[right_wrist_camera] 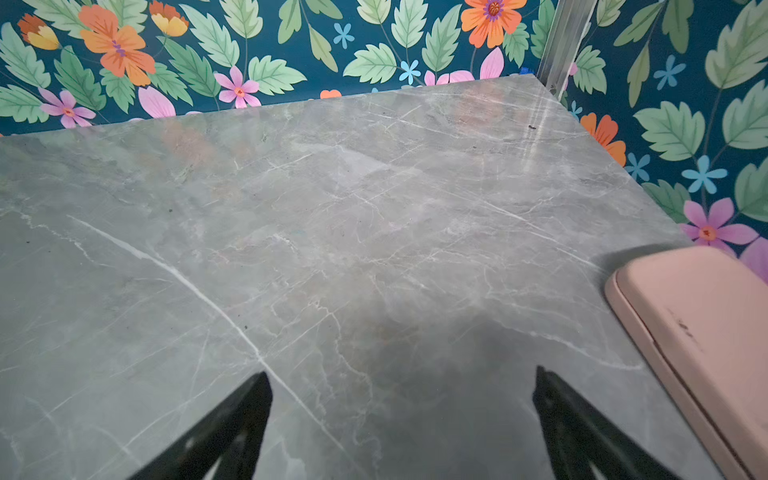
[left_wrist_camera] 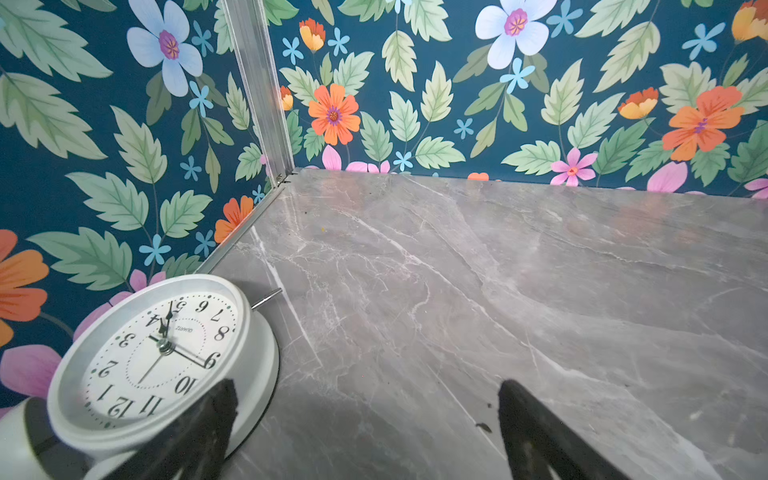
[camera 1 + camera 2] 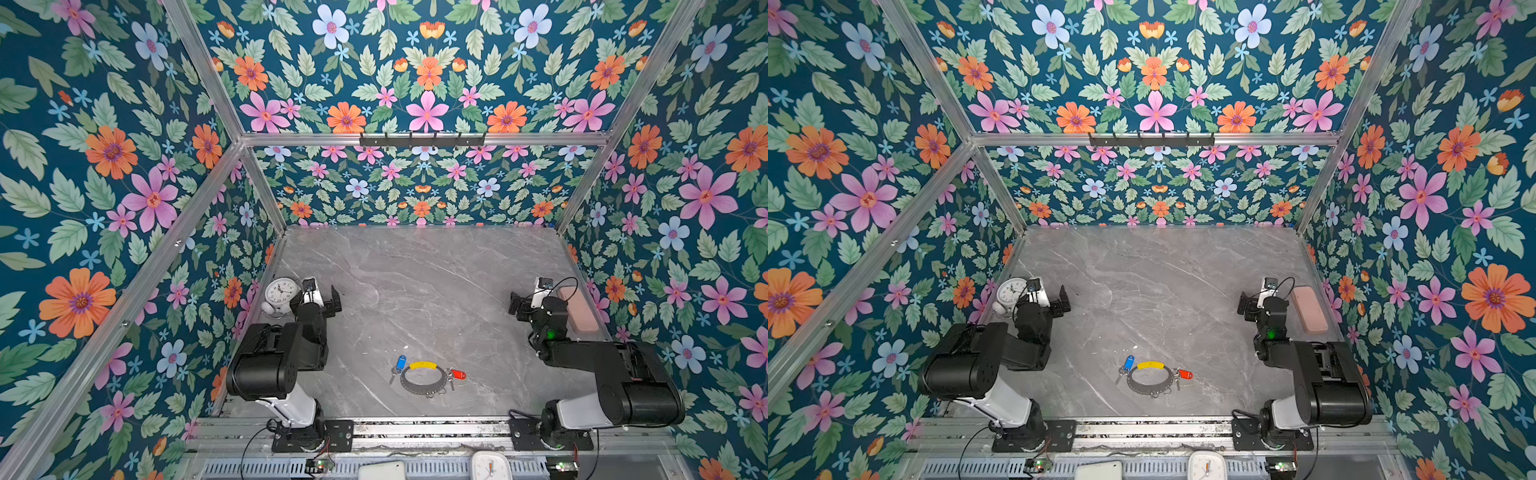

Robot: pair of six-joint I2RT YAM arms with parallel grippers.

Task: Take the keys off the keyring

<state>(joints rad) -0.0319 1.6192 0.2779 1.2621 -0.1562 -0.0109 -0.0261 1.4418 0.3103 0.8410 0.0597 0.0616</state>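
The keyring (image 3: 405, 384) (image 3: 1133, 385), a flat grey hoop with a yellow sleeve (image 3: 423, 365), lies flat on the marble table near its front edge, between the two arm bases. One of the keys, with a blue tag (image 3: 400, 362) (image 3: 1128, 362), hangs at the hoop's left. The other key, with a red tag (image 3: 458, 374) (image 3: 1185, 374), is at its right. My left gripper (image 3: 330, 301) (image 2: 368, 388) stands open and empty, far back left of the keyring. My right gripper (image 3: 517, 307) (image 1: 402, 374) is open and empty, far back right. Neither wrist view shows the keyring.
A round white alarm clock (image 3: 280, 293) (image 2: 158, 357) stands close beside the left gripper at the left wall. A pink case (image 3: 577, 309) (image 1: 698, 332) lies along the right wall beside the right gripper. Floral walls enclose the table (image 3: 415, 270) on three sides.
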